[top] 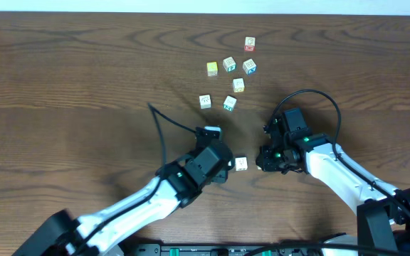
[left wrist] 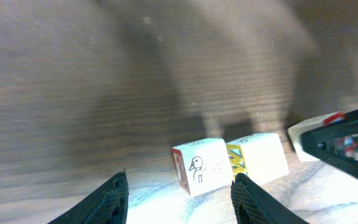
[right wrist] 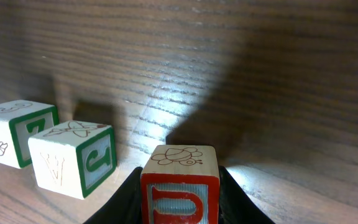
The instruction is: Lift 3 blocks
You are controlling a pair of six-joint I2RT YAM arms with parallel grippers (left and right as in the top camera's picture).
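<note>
Near the front edge of a dark, strongly grained wooden table (top: 62, 85), two black-and-white robot arms meet almost tip to tip. The right gripper (top: 265, 162) has its black fingers clamped on both sides of a small wooden cube, the red block (right wrist: 180, 186). The block's front face carries a red frame and a red letter U on pale ribbed blue. Its bare wood top has a small insect-like line drawing. Whether it rests on the table or hangs clear of it cannot be told.

The left gripper (left wrist: 182, 200) has its two rough-textured black fingers (left wrist: 114, 200) spread wide and touching nothing. Just beyond the gap sits the duck block (left wrist: 201, 167), a cream cube with a duck drawn in outline and a red-edged side face. Just beside it on the right, seemingly touching, is the yellow-marked block (left wrist: 260, 155), cream with a yellow zigzag on one face. Both sit flat on the wood.

Farther back, well apart from the grippers, seven more cubes (top: 229, 65) lie loosely scattered.
</note>
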